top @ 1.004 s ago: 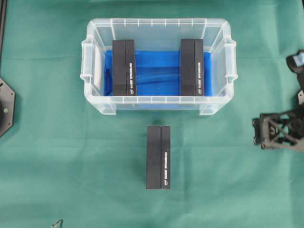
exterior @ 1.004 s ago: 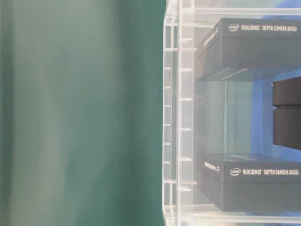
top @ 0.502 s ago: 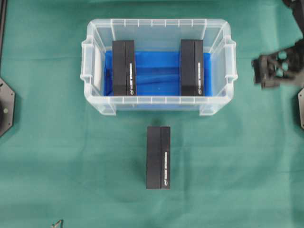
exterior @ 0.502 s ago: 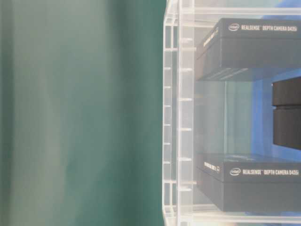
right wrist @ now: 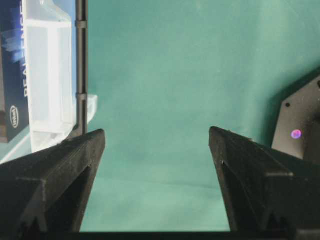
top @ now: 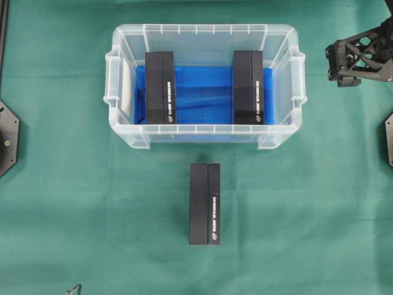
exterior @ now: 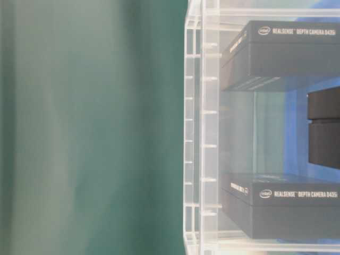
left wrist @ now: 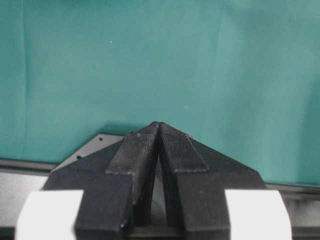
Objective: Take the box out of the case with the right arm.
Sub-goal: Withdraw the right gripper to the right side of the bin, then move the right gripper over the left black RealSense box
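The clear case point(top: 202, 132) with a blue lining stands at the upper middle of the green cloth. Two black boxes stand on edge inside it, one on the left point(top: 159, 87) and one on the right point(top: 248, 87). My right gripper point(top: 336, 63) hovers to the right of the case's right handle, apart from it. Its jaws stand wide open with only cloth between them point(right wrist: 156, 132). That wrist view catches the case's corner point(right wrist: 47, 75) at the left. My left gripper point(left wrist: 159, 125) is shut and empty over bare cloth. The table-level view shows both boxes point(exterior: 287, 48) point(exterior: 287, 204) through the case's wall point(exterior: 202, 127).
A third black box point(top: 204, 203) lies on the cloth below the case, outside it. Black base plates sit at the left edge point(top: 7, 138) and the right edge point(top: 388, 138). The right wrist view shows a base plate point(right wrist: 300, 125) close on the right.
My right gripper has swung from the right middle toward the far side, ending level with the case's upper right corner. Its jaws stayed open. The boxes and case have not moved.
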Controlling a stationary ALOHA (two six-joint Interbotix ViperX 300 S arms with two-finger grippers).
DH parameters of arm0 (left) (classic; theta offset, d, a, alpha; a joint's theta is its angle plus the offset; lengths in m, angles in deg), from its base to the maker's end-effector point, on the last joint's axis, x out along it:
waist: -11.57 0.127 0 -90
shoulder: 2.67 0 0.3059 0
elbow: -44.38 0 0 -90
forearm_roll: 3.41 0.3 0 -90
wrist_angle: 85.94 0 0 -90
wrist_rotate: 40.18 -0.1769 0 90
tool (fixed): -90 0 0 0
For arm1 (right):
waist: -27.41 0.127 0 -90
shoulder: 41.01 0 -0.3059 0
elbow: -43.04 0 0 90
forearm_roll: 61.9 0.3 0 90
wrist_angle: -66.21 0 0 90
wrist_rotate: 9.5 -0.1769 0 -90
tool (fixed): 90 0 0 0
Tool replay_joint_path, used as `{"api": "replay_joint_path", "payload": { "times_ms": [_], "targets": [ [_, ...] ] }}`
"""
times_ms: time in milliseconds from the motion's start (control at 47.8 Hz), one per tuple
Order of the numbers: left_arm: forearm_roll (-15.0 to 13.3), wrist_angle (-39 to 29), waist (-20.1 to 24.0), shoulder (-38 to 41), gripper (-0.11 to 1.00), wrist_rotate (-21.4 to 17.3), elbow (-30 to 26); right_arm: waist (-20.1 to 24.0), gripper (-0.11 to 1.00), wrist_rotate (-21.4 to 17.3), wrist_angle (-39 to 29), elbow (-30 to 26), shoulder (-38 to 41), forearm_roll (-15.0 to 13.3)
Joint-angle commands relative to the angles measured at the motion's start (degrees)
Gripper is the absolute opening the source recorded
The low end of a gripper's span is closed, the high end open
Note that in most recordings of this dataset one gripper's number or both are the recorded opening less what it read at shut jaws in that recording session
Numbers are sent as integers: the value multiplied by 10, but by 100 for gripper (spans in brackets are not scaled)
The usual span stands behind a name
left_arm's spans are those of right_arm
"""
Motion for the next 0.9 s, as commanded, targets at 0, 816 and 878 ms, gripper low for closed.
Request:
{"api": "replay_joint_path", "payload": {
  "times_ms": [0,816,878],
  "targets": [
    [2,1,1,1,0,0,-8,-2,84,1,2,-5,-5,1],
    [1,2,1,1,0,-1,-8,-2,83,-2,53,-30,30,17],
    [2,1,0,1,0,-1,-8,-2,83,-2,70,-47,51,18]
  ]
}}
